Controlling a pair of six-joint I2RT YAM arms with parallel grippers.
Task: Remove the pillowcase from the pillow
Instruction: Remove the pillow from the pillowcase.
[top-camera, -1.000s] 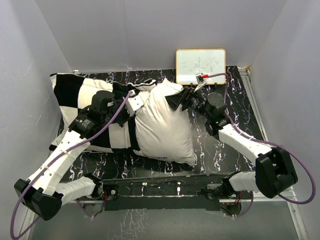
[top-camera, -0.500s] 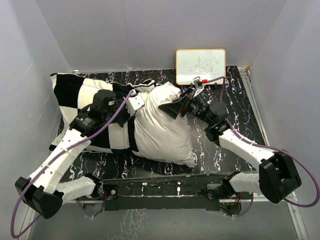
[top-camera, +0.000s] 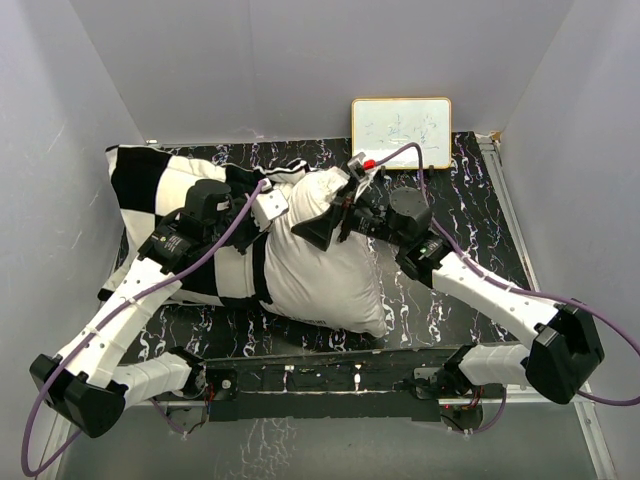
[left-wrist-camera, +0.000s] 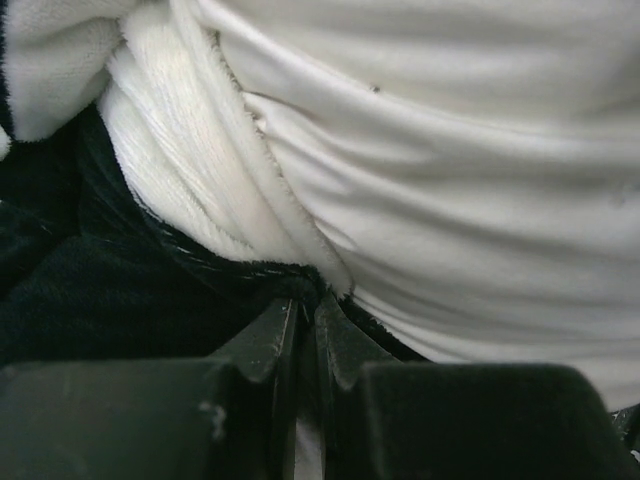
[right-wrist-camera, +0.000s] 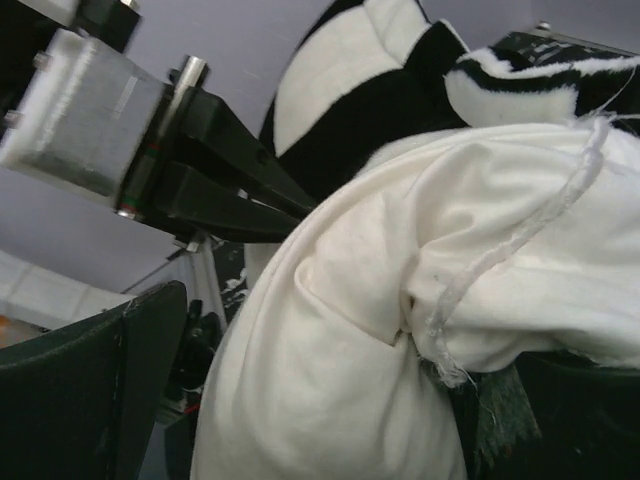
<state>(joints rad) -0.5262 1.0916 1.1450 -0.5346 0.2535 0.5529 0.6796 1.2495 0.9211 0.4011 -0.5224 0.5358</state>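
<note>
The white pillow (top-camera: 325, 275) lies mid-table, its left part still inside the black-and-cream checkered pillowcase (top-camera: 150, 185). My left gripper (top-camera: 268, 206) is shut on the pillowcase's open edge; in the left wrist view its fingertips (left-wrist-camera: 300, 300) pinch the dark hem beside the plush cover (left-wrist-camera: 180, 170) and the pillow (left-wrist-camera: 480, 180). My right gripper (top-camera: 322, 229) hangs open over the pillow's upper part. In the right wrist view a bulge of pillow (right-wrist-camera: 340, 340) fills the space between its wide-apart fingers (right-wrist-camera: 90, 390). The pillowcase (right-wrist-camera: 340, 70) and the left gripper (right-wrist-camera: 235, 185) show behind it.
A small whiteboard (top-camera: 400, 132) leans at the back of the black marbled table (top-camera: 475, 215). Grey walls close in on the left, right and back. The arm bases sit along the near edge.
The right arm has swung left from the pillow's right edge onto its upper part, its jaws staying wide open. The left gripper kept its hold and place.
</note>
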